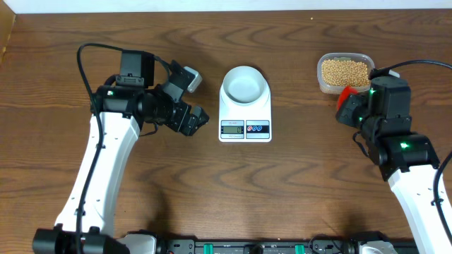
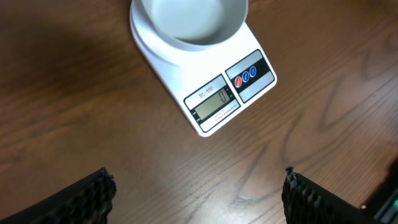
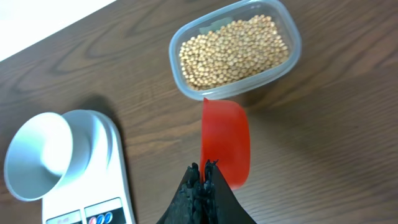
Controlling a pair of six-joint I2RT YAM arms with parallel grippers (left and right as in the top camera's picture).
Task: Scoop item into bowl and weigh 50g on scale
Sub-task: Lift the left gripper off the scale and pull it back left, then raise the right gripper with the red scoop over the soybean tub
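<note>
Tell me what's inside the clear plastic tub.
The tub holds a layer of small tan beans spread wall to wall. They cover its floor, though something flat and greenish shows by the far wall. The red scoop in the right gripper is outside the tub.

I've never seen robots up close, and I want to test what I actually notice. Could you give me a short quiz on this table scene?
1. True or false: the bowl on the scale already holds beans.
2. What is the right gripper shut on? A) a red scoop B) the bowl C) nothing
3. Where are the beans?

Key:
1. False: the bowl is empty.
2. A. The left gripper is open and holds nothing.
3. In the clear tub, next to the scoop.
</note>
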